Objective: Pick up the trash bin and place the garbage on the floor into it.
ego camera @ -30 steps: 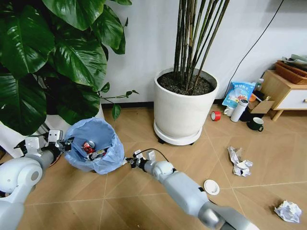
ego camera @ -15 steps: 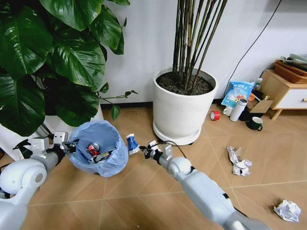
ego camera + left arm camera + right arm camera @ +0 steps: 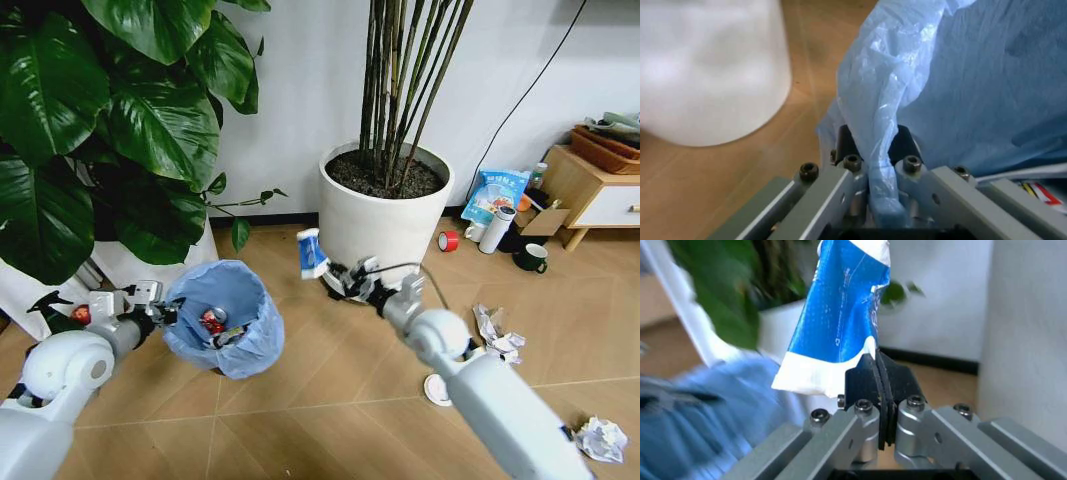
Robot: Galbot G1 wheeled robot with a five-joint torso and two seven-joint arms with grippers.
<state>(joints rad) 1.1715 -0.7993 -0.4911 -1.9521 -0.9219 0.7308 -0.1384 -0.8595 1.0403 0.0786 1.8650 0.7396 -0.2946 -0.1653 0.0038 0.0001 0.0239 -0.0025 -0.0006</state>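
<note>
- 1 trash bin [image 3: 222, 318]: small, round, dark, lined with a crinkly light-blue plastic bag; held above the wood-look tiled floor [image 3: 300, 390] at the robot's left, in front of the broad-leaved plant [image 3: 100, 120].
- Bin contents: 1 red crushed can [image 3: 212, 321] and other small pieces, not clear enough to count.
- 1 left gripper [image 3: 160, 313]: clenched on the bin's bag-covered rim; in the left wrist view its 2 dark fingers [image 3: 847, 142] pinch a fold of the thin, glossy liner.
- 1 right gripper [image 3: 330, 278]: clamped on the lower edge of 1 blue-and-white wrapper [image 3: 311, 252], flat and foil-like, held upright in the air between the bin and the white planter [image 3: 385, 215], above and to the right of the bin's mouth.
- 2 crumpled white paper wads on the floor: 1 [image 3: 498, 335] to the right of the right arm, 1 [image 3: 601, 439] near the lower right corner.
- 1 white round lid [image 3: 436, 390], flat on the floor, partly hidden by the right arm.
- 1 round white planter, smooth-walled, filled with dark soil and thin upright stems.
- By the wall: 1 red tape roll [image 3: 450, 241], 1 blue snack bag [image 3: 497, 195], 1 dark mug [image 3: 531, 258].
- 1 wooden cabinet [image 3: 590, 195] at the right edge.
</note>
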